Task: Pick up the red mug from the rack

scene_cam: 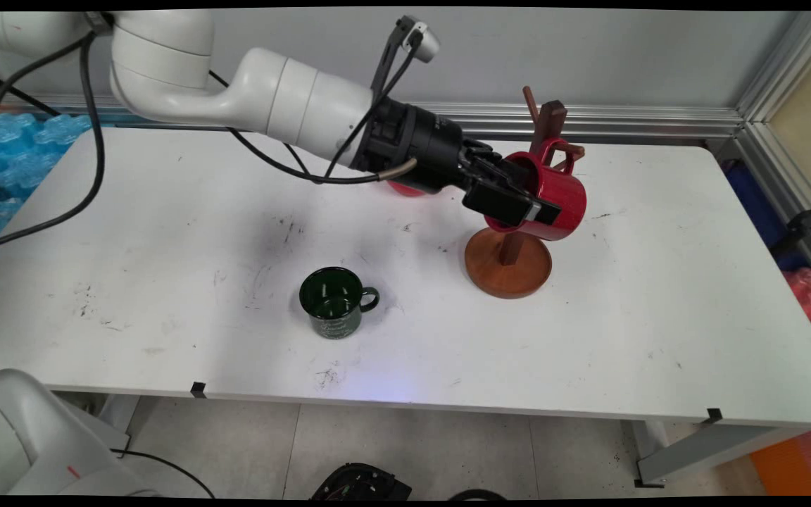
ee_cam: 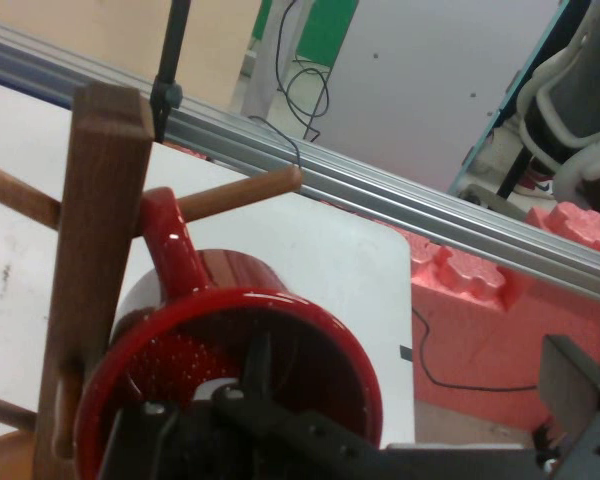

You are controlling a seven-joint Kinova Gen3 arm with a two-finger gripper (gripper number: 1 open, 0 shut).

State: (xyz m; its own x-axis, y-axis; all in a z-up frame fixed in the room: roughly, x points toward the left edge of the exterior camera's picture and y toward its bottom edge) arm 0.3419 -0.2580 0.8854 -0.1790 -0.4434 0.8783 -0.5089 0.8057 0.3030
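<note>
1. Gripper (scene_cam: 526, 205) reaching in sideways from the left, open around the rim of a red mug (scene_cam: 553, 193): one finger inside the mouth, the other outside it
2. Mug lifted off the table, tipped on its side with the mouth toward the gripper, handle (ee_cam: 173, 245) hooked over a peg (ee_cam: 242, 193) of the wooden rack (scene_cam: 545, 127)
3. Rack post (ee_cam: 92, 260) upright just beyond the mug, touching its side in the hand view; round base (scene_cam: 509, 264) directly below the gripper on the white table (scene_cam: 659, 317)
4. Second red object (scene_cam: 405, 189) partly hidden behind the wrist, kind unclear
5. Green mug (scene_cam: 335, 301) well apart, toward the near-left of the gripper, standing upright with its handle pointing right
6. Black cables (scene_cam: 89, 141) hanging from the arm, back along it to the left
</note>
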